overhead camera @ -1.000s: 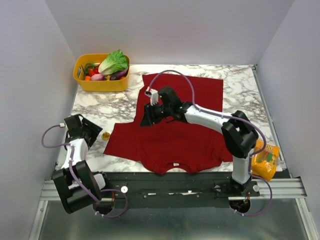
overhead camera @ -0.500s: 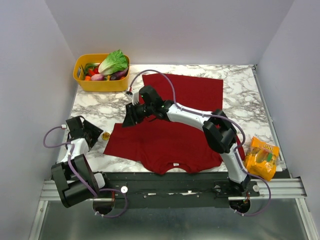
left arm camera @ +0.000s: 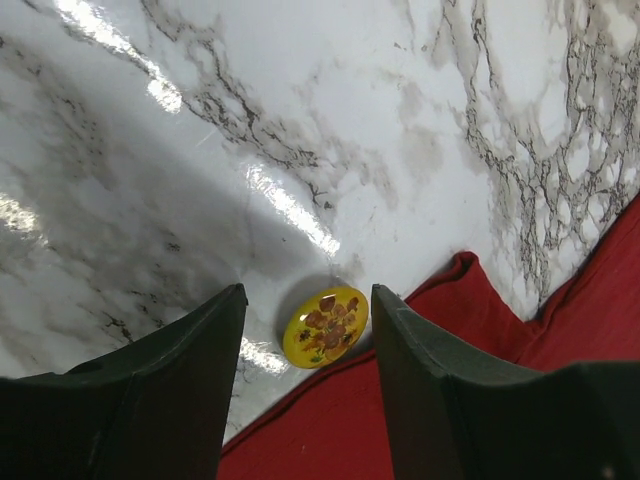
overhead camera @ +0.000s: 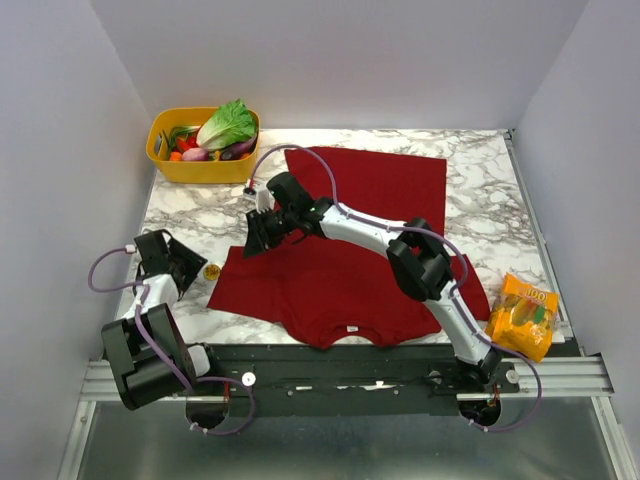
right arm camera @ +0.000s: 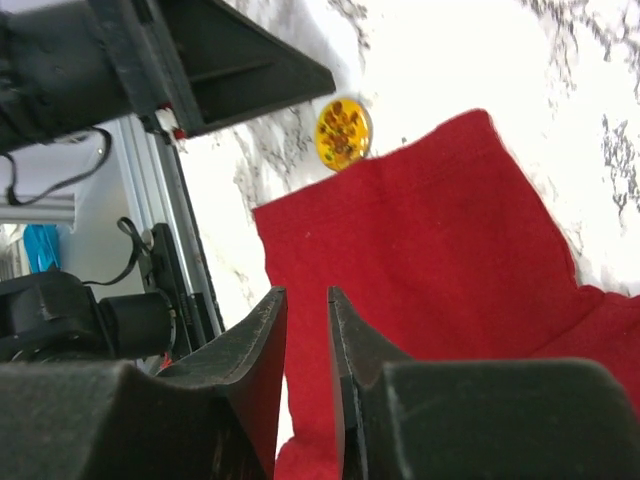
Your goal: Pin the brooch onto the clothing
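Observation:
The brooch (overhead camera: 211, 271), a small yellow disc with a flower picture, lies on the marble touching the edge of the dark red shirt's (overhead camera: 340, 275) left sleeve. My left gripper (overhead camera: 186, 266) is open just left of it. In the left wrist view the brooch (left arm camera: 325, 326) lies between and just beyond the open fingertips of the left gripper (left arm camera: 308, 292), beside the sleeve (left arm camera: 560, 330). My right gripper (overhead camera: 257, 234) hovers over the sleeve (right arm camera: 430, 260). Its jaws (right arm camera: 305, 293) stand a narrow gap apart and hold nothing. The brooch (right arm camera: 343, 131) lies ahead of it.
A yellow basket (overhead camera: 165, 165) of vegetables stands at the back left. An orange snack bag (overhead camera: 522, 317) lies at the front right edge. White walls close in both sides. The left gripper's dark body (right arm camera: 200, 60) fills the top left of the right wrist view.
My right arm has swung left across the shirt to the left sleeve, towards the brooch. My left gripper has shifted slightly closer to the brooch. The brooch has not moved.

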`<action>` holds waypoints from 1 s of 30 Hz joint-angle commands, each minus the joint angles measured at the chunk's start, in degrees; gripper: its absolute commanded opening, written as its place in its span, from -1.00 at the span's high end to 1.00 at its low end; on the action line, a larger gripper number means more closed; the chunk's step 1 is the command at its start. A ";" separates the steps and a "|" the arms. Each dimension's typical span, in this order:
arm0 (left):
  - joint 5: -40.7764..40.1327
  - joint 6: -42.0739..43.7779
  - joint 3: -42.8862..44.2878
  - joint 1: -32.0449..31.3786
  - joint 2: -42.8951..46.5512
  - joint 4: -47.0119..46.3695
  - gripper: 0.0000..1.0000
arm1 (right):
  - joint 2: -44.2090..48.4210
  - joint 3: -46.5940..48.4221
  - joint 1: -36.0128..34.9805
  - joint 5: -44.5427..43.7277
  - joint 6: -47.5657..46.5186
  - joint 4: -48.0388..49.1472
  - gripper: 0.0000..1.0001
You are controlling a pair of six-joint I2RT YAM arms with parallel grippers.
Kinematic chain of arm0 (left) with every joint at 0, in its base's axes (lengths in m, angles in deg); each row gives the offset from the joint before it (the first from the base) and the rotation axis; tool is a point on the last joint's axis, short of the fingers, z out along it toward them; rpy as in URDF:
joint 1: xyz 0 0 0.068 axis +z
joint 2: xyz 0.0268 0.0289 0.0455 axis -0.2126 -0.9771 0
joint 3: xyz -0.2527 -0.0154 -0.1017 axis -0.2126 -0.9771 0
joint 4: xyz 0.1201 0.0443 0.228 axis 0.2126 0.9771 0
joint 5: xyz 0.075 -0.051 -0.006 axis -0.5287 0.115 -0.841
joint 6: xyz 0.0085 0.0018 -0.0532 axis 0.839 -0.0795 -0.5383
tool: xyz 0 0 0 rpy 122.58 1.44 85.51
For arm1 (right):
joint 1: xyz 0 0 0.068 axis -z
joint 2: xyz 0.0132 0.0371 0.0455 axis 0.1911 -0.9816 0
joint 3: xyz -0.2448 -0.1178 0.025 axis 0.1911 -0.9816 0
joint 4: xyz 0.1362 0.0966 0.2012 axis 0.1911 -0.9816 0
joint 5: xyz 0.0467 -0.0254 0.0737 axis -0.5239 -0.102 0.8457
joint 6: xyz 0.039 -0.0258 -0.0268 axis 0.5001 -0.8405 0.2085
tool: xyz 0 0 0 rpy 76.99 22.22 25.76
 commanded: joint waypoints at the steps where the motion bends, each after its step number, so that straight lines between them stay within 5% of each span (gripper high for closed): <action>1: -0.84 2.02 0.52 -2.10 -4.74 2.48 -0.18 | -2.78 3.16 -0.55 2.12 -2.47 -6.26 0.40; 8: -0.83 2.90 1.84 -5.01 -9.06 3.18 -0.01 | -4.98 5.36 -0.63 2.99 -4.06 -8.20 0.42; 30: -8.30 3.16 6.41 -7.47 -4.32 12.76 0.01 | -13.69 14.41 -3.62 1.33 -0.46 -11.28 0.68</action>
